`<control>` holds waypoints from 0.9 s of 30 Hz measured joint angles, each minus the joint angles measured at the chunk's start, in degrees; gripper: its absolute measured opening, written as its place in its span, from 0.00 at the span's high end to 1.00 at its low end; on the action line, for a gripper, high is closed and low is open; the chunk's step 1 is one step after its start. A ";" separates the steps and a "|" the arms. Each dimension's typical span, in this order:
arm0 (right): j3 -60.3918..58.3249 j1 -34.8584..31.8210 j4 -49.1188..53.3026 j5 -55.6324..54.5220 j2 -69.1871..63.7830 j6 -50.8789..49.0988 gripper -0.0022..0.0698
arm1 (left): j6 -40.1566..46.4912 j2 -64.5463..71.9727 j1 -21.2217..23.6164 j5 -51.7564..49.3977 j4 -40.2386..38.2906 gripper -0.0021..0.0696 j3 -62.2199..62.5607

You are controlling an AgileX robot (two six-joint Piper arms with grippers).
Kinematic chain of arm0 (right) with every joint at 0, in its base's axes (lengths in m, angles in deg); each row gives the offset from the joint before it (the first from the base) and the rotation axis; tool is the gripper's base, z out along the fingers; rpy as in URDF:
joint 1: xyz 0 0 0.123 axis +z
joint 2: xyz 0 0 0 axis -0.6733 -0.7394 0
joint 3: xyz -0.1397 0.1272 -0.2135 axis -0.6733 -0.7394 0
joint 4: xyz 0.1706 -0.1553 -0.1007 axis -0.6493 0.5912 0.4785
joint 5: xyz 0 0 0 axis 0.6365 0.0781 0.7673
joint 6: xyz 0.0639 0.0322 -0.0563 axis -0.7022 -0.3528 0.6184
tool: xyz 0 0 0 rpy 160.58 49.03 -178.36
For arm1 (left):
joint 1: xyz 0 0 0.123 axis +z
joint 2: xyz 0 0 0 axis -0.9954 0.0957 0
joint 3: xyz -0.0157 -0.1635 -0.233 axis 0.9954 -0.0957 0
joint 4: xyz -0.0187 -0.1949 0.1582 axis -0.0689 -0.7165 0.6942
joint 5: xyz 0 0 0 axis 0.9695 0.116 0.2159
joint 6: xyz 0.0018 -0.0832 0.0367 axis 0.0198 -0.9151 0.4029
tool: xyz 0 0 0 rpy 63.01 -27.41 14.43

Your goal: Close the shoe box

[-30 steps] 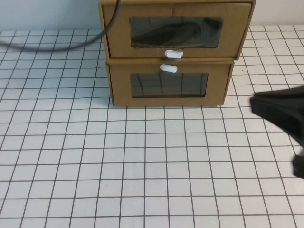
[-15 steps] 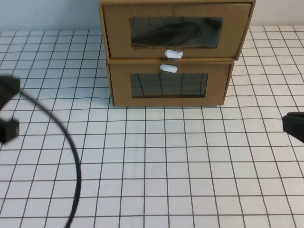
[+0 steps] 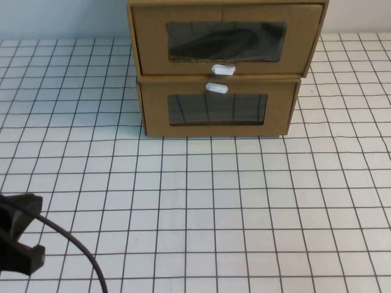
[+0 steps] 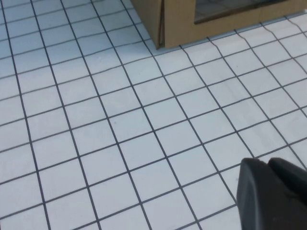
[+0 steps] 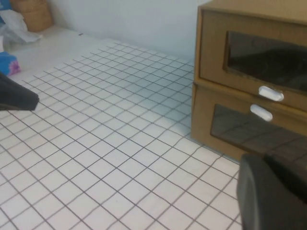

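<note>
Both arms are backing off as I watch: the left gripper (image 3: 18, 244) now low at the tabletop's (image 3: 201, 213) near-left, the right gripper (image 5: 273, 191) gone from overhead, jaws unreadable, leaving the shoe box (image 3: 226, 36) looking shut atop its twin.

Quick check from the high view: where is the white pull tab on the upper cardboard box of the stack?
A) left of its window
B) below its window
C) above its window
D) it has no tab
B: the shoe box on top carries its white pull tab under the clear window; the left end effector sits at the table's near-left, and the right end effector shows only in its wrist view.
</note>
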 joint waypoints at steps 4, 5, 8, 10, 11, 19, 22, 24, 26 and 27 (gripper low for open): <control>-4.87 0.00 -0.41 -4.16 2.10 0.36 0.99 | -0.22 0.00 0.00 0.36 0.00 0.97 -1.52; -5.56 0.00 -0.52 -5.69 2.34 0.36 0.99 | -0.22 0.00 0.00 0.24 0.00 0.97 -1.62; -6.14 0.00 -1.40 -10.61 2.34 0.36 0.99 | -0.22 0.00 0.00 0.14 0.00 0.97 -1.76; -6.14 0.00 -1.92 -13.72 2.34 0.36 0.99 | -0.22 0.00 0.00 0.14 0.00 0.97 -1.76; -6.14 0.00 -2.06 -14.50 2.34 0.36 0.99 | -0.22 0.00 0.00 0.14 0.00 0.97 -1.76; -6.24 0.00 -2.44 -13.57 1.18 0.38 0.99 | -0.26 0.00 0.00 0.14 0.00 0.97 -1.76; -6.24 0.00 -2.44 -11.59 0.67 0.38 0.99 | -0.35 0.00 0.00 0.14 0.00 0.97 -1.76; -6.24 0.00 -2.44 -9.92 0.67 0.38 0.99 | -0.35 0.00 0.00 0.14 0.00 0.97 -1.76; -6.24 0.00 -2.44 -7.82 0.67 0.38 0.99 | -0.35 0.00 0.00 0.14 0.00 0.97 -1.76; -6.26 0.00 -2.18 -6.64 0.67 0.38 0.99 | -0.35 0.00 0.00 0.14 0.00 0.97 -1.76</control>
